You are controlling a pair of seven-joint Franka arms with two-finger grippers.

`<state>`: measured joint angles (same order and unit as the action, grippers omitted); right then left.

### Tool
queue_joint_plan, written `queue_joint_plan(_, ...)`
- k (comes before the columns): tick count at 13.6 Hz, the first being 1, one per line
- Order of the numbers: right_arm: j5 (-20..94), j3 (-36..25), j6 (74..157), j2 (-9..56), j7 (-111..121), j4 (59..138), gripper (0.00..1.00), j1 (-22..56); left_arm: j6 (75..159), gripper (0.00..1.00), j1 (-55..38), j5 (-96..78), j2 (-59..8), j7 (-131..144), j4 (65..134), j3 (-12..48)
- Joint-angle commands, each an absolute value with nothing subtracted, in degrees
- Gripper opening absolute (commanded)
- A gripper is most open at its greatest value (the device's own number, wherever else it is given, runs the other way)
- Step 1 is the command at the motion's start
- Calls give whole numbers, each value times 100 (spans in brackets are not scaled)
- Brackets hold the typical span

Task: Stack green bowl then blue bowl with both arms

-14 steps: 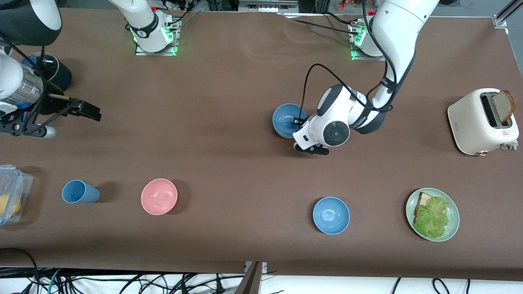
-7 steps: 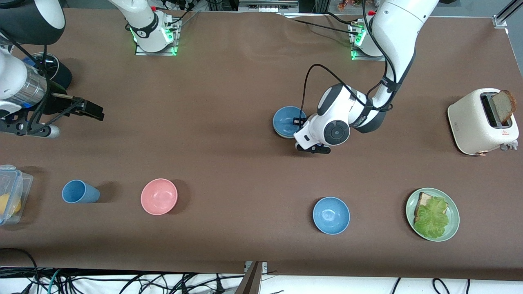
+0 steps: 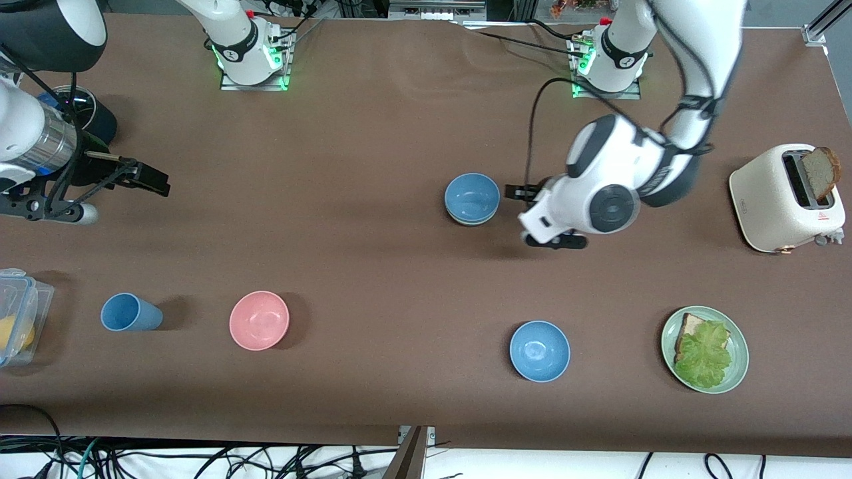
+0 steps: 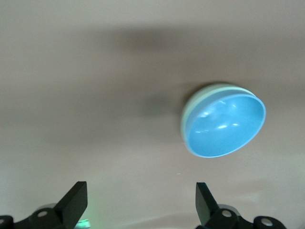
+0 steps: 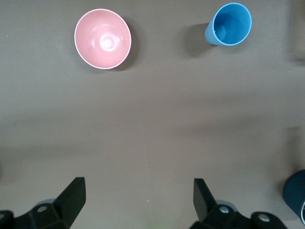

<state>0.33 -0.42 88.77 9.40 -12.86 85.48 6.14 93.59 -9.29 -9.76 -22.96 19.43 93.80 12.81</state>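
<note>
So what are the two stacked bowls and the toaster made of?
The blue bowl looks like smooth plastic: the left wrist view shows soft glints inside it. The green bowl under it shows only a pale, dull rim, probably the same plastic, though that is hard to tell. The toaster has a cream shell with a soft sheen, plastic or painted metal.

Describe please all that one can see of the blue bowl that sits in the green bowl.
The blue bowl is small, round and a muted greyish blue, plain, with a smooth, slightly glossy inside that looks like plastic. It is empty and stands upright, nested in the green bowl, whose pale rim shows as a thin crescent around its edge. The stack stands on the brown table, farther from the front camera than the brighter blue bowl. Nothing else touches it; the open left gripper hangs apart beside it.
</note>
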Motion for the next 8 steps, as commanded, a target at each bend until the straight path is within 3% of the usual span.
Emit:
queue_joint_plan(1, 114, -9, 8903, 844, -1292, 8587, 100, 606, 8870, 100, -695, -502, -2022, 1907, 8827, 1310)
queue_joint_plan(4, 114, 79, 8895, 835, -1301, 8578, 100, 606, 8097, 100, -449, -369, -1881, 1890, 8097, 1310)
queue_joint_plan(8, 132, 79, 8877, 826, -1301, 8604, 100, 606, 7709, 100, 43, -229, -1654, 1267, 7366, 1266)
